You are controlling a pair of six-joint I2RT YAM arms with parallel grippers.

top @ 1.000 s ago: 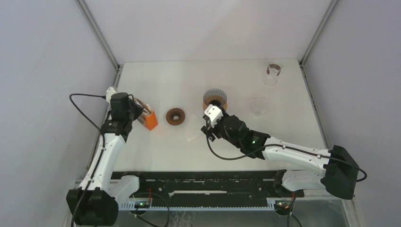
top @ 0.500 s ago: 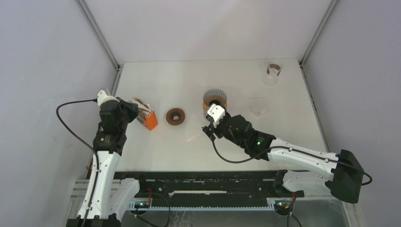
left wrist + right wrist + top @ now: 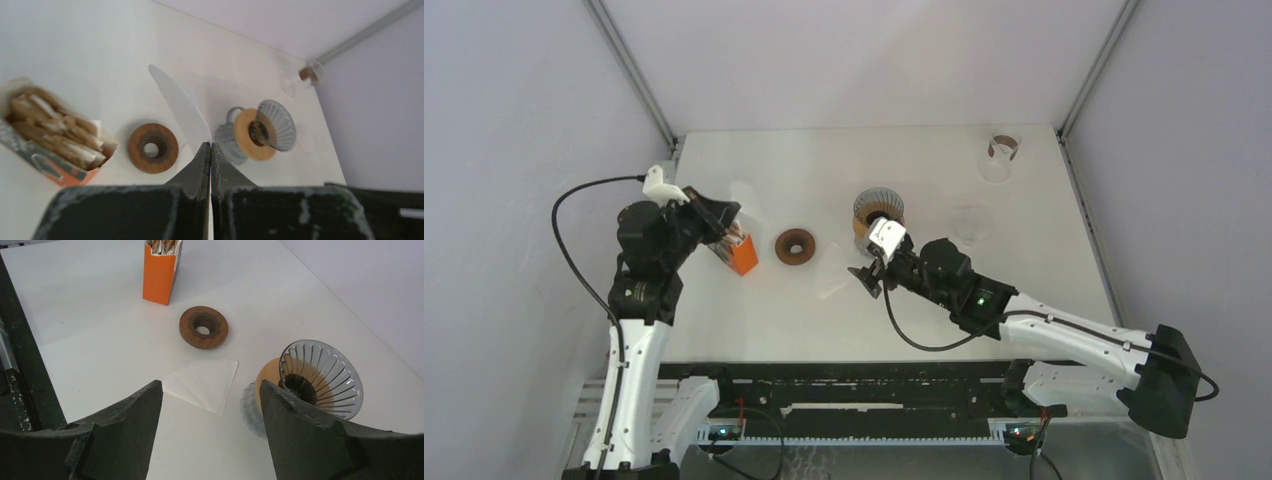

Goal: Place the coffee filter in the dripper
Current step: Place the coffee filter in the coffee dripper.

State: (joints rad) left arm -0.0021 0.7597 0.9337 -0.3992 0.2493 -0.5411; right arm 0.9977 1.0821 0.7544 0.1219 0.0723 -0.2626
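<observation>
A: White tabletop [image 3: 774, 160], grey walls closing it in on three sides. Where's the filter sitting?

B: You're looking at two. The held filter [image 3: 180, 107] is hanging in the left gripper [image 3: 210, 146]. Its jaws are pressing together on the sheet's edge, and the rest is sticking out in the air. The flat filter [image 3: 202, 385] is lying on the table at 9 o'clock from the right gripper [image 3: 867, 278], near it. That one's jaws are standing wide, gripping nothing.

A: And the dripper?

B: The dripper [image 3: 879, 208] is sitting at 12 o'clock from the right gripper, just beside it. No paper is showing inside the cone.

A: What are you worrying about?

B: You're carrying a thin sheet by one edge, so I'm expecting it to bend or slip if you're swinging fast. If you're bringing the left arm across toward 3 o'clock, the right arm is crowding the dripper. You're risking a clash, or a knock that tips the cone. The sheet is also looking folded flat, so it may be landing closed instead of opening in the cone.

A: Counts, quick.

B: I'm counting two filters, one dripper and one wooden ring [image 3: 795, 246]. One orange box [image 3: 742, 254] is holding brownish stuff I'm not identifying. Two clear glasses: the far glass [image 3: 1000, 155] and the near glass [image 3: 971, 225].
</observation>
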